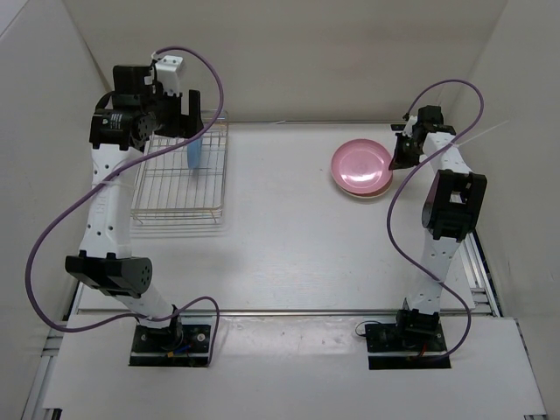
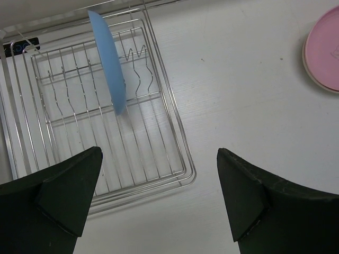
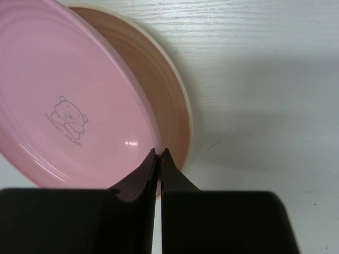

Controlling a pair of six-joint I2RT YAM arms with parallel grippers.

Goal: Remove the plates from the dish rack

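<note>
The light blue plate [image 1: 194, 153] stands upright on edge in the silver wire dish rack [image 1: 175, 199] at the far left. My left gripper [image 1: 181, 112] is open and empty, hovering above the rack; in the left wrist view the blue plate [image 2: 108, 69] and the rack [image 2: 188, 170] lie below its gripper [image 2: 159, 196]. The pink plate [image 1: 360, 164] rests on the cream plate [image 1: 371, 192] at the far right. My right gripper [image 3: 159, 153] is shut on the rim of the pink plate [image 3: 63, 106], which tilts over the cream plate [image 3: 169, 95].
White walls enclose the table on the left, back and right. The pink and cream stack also shows at the right edge of the left wrist view [image 2: 324, 50]. Purple cables loop off both arms.
</note>
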